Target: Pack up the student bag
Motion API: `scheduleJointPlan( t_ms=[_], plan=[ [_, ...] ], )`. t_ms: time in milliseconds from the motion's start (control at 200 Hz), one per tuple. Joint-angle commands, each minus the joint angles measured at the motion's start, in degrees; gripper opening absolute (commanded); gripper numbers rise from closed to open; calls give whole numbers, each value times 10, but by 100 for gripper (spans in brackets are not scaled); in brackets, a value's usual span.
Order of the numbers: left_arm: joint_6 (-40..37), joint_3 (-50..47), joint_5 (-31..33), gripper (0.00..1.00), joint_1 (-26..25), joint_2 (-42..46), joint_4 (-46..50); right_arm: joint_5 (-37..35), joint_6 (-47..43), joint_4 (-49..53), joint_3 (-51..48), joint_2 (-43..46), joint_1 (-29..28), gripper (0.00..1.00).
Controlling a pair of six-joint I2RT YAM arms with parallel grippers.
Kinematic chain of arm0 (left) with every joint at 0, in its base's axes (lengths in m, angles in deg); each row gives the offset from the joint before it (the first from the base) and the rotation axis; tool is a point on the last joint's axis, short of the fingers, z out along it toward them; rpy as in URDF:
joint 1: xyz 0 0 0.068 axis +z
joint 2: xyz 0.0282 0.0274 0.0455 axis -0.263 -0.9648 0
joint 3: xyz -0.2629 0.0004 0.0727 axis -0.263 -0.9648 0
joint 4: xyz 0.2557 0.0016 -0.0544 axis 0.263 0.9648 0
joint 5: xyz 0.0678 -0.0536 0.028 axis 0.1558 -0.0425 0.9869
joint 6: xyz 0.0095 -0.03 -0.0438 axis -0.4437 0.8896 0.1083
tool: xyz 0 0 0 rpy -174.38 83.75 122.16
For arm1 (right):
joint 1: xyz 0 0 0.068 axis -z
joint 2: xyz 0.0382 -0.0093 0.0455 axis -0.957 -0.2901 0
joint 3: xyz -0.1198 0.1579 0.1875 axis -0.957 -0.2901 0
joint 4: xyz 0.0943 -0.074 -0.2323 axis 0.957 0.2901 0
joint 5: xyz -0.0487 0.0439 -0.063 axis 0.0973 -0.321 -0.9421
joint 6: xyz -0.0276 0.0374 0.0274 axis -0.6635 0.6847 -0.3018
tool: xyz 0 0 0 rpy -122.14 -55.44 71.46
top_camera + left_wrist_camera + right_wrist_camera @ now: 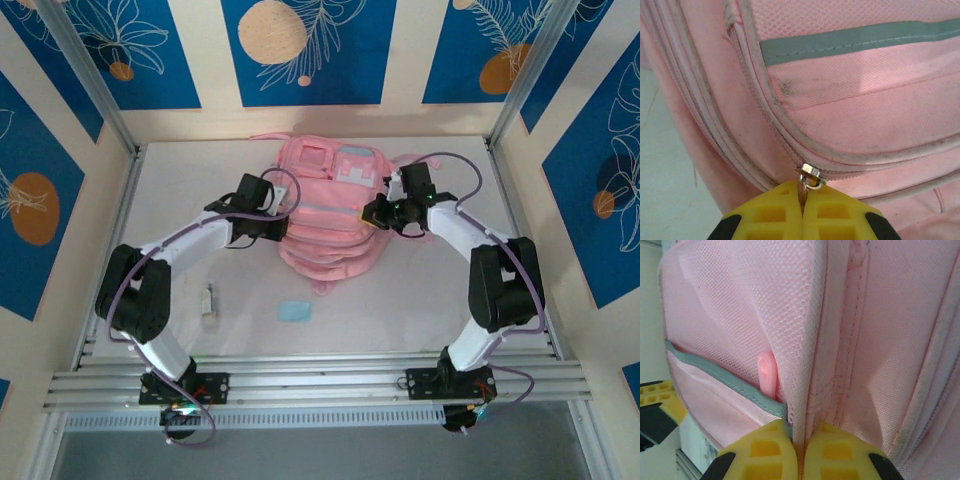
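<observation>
Student bag (pixel 330 215) lies flat on the table (pixel 440 300), far-centre, between my 2 arms, front pockets up. Left fingers (pixel 795 206) are shut tight on the metal ring of a zip pull (pixel 809 176) at the bag's left side. That is on the curved zip track below the grey stripe (pixel 855 40). Right fingers (pixel 787 442) are pinched on a seam ridge (pixel 807 340) on the bag's right side, just beside a mesh pocket (pixel 730 315). A small pink tab (pixel 766 371) sits behind the mesh, can't tell what it is. The zip track I can see looks closed, so I judge the step as opening a compartment: right side anchors, left drags the pull.

Handling: soft, limp fabric, looks light and mostly empty. I expect it to bunch and slide on the smooth table rather than resist. It needs 2 holds, 1 to brace and 1 to pull. Best places are the zip pull ring and the raised seams; flat panels give nothing to pinch. The ring is small and hard and could slip out of the fingers if I pull off-axis, so keep the pull along the track. Mesh may snag, stay off it.

Also on the table, near side, well apart from the bag: 1 pale blue flat item (pixel 295 311) and 1 whitish item (pixel 209 305). Likely things to pack, too small to name. Task looks early, my guess.
</observation>
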Motion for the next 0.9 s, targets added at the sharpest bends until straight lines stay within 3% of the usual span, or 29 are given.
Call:
scheduleJointPlan(
  t_ms=[0, 285, 395, 690, 895],
  plan=[
    [-17, -10, 18, 0, 8, 17, 37, -117, -90, 37, 60, -35, 52, 0],
    [-22, -20, -123, 0, -103, 17, 46, -118, -122, 74, 206, -134, 81, 0],
    [-56, -11, -44, 0, -107, 3, 88, -140, -175, 82, 224, -146, 75, 0],
    [-103, 30, 107, 0, -11, -37, 175, -221, -276, 97, 214, -144, 67, 0],
    [-77, 53, 243, 0, 12, -39, 117, -208, -301, 87, 220, -148, 62, 0]
  ],
)
